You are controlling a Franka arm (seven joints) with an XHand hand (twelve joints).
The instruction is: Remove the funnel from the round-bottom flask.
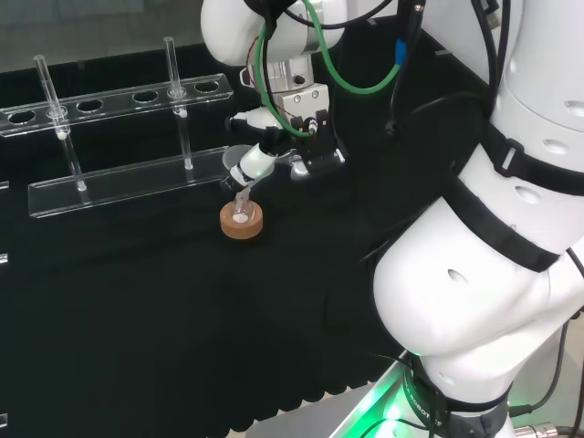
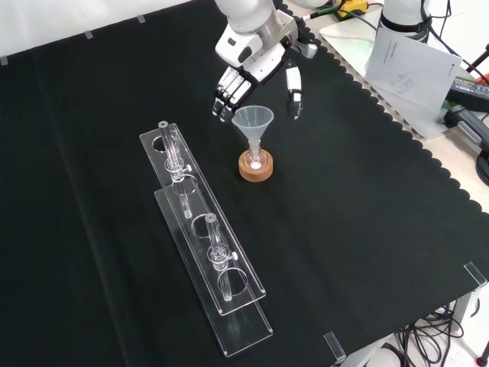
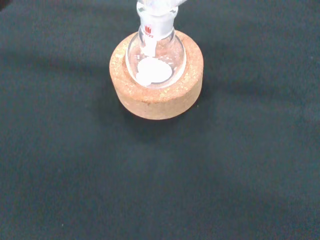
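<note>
White arm, black-and-white hand (image 2: 256,57)

Clear flask (image 3: 156,55) upright in cork ring (image 3: 156,95), white bit inside.

1. In the wrist view the funnel (image 3: 156,5) is cut off by the picture's edge; only a little of it shows above the neck of the round-bottom flask (image 3: 156,57).
2. In the head view the robot hand (image 1: 274,146) covers part of the funnel's cone, so whether its fingers touch the glass cannot be told.
3. The white patch inside the flask cannot be identified.
4. In the front view the clear flask on the cork ring (image 2: 255,169) is small but can be made out.
</note>
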